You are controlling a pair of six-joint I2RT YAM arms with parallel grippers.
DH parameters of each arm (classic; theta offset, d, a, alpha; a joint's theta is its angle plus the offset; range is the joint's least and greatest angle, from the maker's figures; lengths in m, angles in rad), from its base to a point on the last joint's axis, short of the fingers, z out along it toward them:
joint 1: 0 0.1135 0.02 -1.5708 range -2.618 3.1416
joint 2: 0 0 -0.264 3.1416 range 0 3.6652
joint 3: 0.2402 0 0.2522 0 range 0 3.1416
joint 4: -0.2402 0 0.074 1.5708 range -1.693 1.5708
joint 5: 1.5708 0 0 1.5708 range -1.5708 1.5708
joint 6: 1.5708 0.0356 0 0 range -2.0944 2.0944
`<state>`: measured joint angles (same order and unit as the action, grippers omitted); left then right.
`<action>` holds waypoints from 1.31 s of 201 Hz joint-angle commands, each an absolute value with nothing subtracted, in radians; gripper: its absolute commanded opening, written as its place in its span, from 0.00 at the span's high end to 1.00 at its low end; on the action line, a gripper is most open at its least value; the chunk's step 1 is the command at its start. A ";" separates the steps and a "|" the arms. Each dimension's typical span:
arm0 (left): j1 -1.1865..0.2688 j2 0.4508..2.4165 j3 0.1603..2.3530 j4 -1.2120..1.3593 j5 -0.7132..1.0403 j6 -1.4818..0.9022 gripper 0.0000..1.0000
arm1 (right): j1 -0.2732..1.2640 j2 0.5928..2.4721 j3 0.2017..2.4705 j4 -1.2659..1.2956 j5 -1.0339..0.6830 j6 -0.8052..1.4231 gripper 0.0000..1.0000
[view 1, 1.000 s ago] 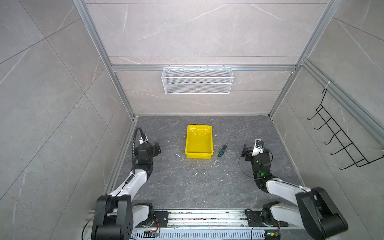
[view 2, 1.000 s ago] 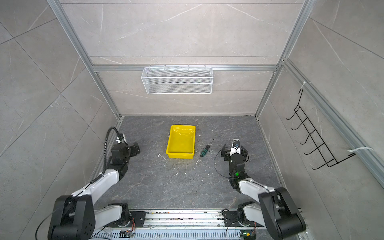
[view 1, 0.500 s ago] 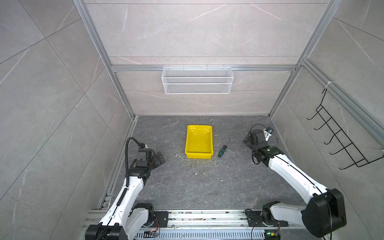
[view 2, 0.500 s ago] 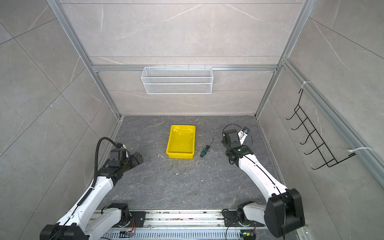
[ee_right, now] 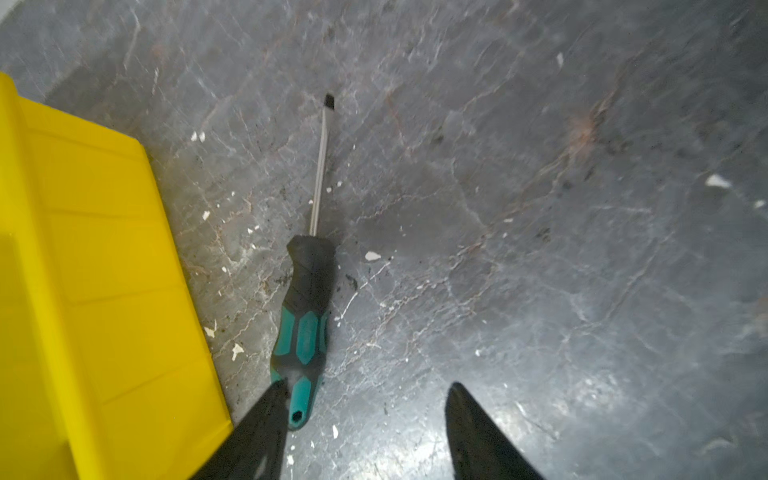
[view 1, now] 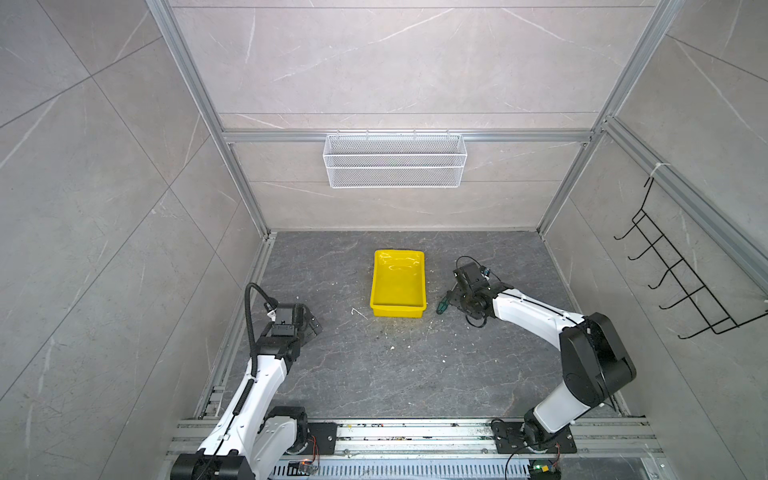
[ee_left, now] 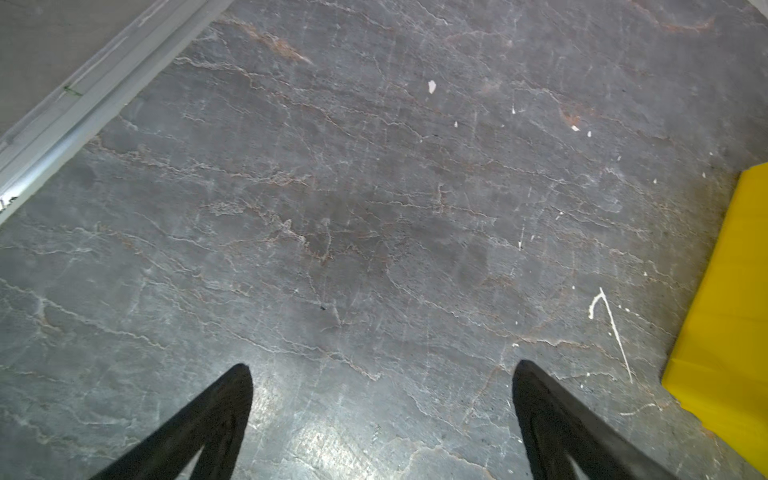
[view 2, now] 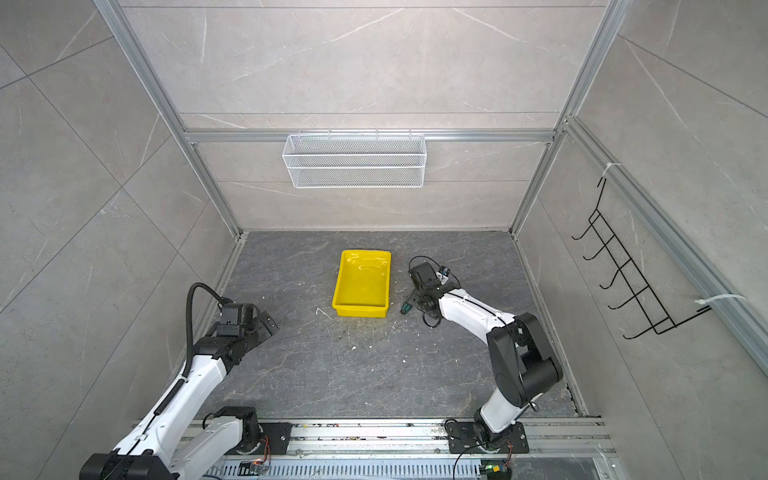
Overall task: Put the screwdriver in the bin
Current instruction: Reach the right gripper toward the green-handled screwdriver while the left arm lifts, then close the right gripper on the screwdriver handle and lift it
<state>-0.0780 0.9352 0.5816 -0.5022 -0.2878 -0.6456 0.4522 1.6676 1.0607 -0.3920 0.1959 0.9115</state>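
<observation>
Slate floor (view 1: 395, 374) holds screwdriver (ee_right: 305, 316) beside bin (ee_right: 104, 249); left fingers (ee_left: 220, 415) and right fingers (ee_right: 469, 436) spread apart.

In both top views I could make out only the green butt of the screwdriver (view 1: 441, 306). The right gripper (view 1: 454, 296) covered its shaft. In the right wrist view the bin (ee_right: 83, 257) ran off the frame and one finger (ee_right: 266, 419) hid part of the handle's end. The left wrist view also cropped the bin.

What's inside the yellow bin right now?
The bin shows only bare yellow floor in both top views. The screwdriver lies outside, beside it. The near wall may hide a sliver.
</observation>
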 commanded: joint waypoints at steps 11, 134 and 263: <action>-0.074 0.922 0.600 -0.532 -0.338 -0.685 0.00 | 0.454 1.767 1.160 -0.420 0.115 0.950 0.41; -0.074 0.902 0.590 -0.527 -0.341 -0.684 0.00 | 0.456 1.926 1.196 -0.411 0.053 0.998 0.61; -0.074 0.902 0.587 -0.526 -0.332 -0.685 0.00 | 0.466 1.713 1.221 -0.572 0.238 0.794 0.83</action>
